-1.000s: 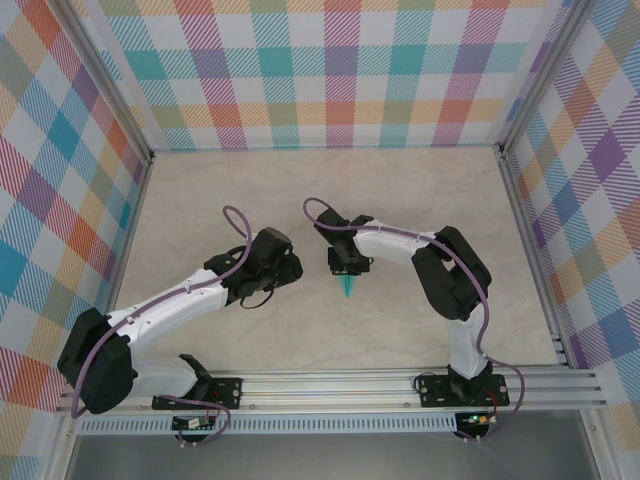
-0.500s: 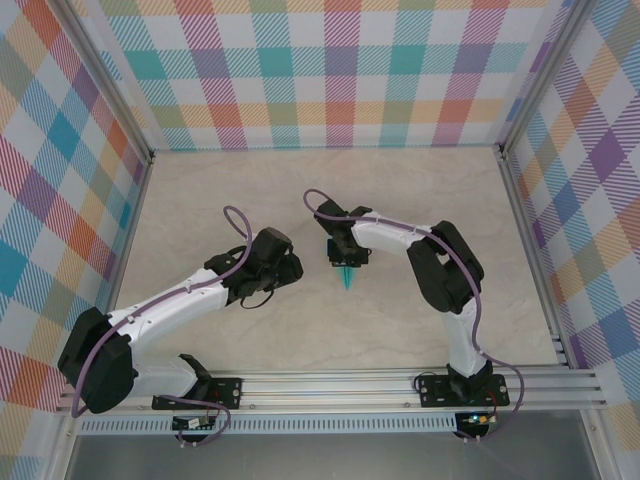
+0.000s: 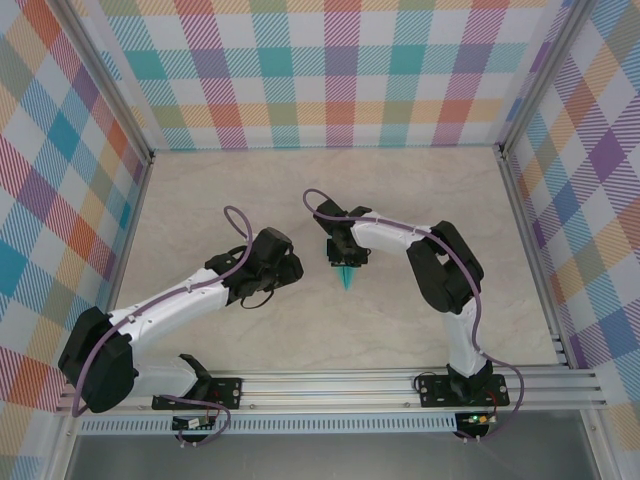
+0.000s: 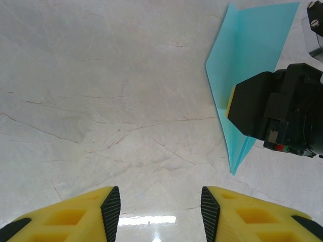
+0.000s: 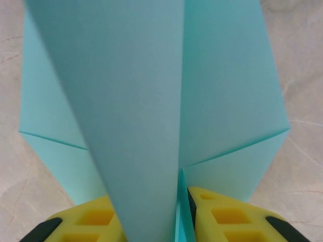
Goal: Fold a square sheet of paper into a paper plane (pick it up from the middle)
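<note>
With folding apparently finished, the plane [image 3: 346, 278] sits between the right gripper's [image 3: 346, 264] fingers, grip impossible to judge; the left gripper [image 4: 160, 209] hovers nearby, half-open and empty. Next likely: clean release.

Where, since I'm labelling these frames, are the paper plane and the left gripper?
paper plane [image 4: 252, 50], left wrist view, on its flat turquoise wing.
left gripper [image 4: 160, 212], left wrist view, midway between its yellow fingers.
</note>
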Tool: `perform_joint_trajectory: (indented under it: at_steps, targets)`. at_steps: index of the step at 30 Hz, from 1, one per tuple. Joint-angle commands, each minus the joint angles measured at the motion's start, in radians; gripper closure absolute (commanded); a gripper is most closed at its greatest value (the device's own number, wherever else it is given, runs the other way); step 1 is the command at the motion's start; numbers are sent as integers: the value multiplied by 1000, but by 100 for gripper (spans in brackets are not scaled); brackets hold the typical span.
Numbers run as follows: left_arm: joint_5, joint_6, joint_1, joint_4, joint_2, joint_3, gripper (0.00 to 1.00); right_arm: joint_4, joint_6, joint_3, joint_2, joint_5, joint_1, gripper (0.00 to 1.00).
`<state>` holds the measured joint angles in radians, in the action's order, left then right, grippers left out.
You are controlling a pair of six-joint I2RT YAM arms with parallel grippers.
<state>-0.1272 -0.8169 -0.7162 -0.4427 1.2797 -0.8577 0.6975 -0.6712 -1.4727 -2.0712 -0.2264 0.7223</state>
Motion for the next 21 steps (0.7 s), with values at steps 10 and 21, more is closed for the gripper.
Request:
perform_joint_trajectory:
  at_steps: [10,21]
  targets:
    - [-107,53,21,-56,-77,3,47,67,24,7,208,23,2,47]
    - [-232,118,32,-109,-143,7,38,-30,82,206,656,-203,2,25]
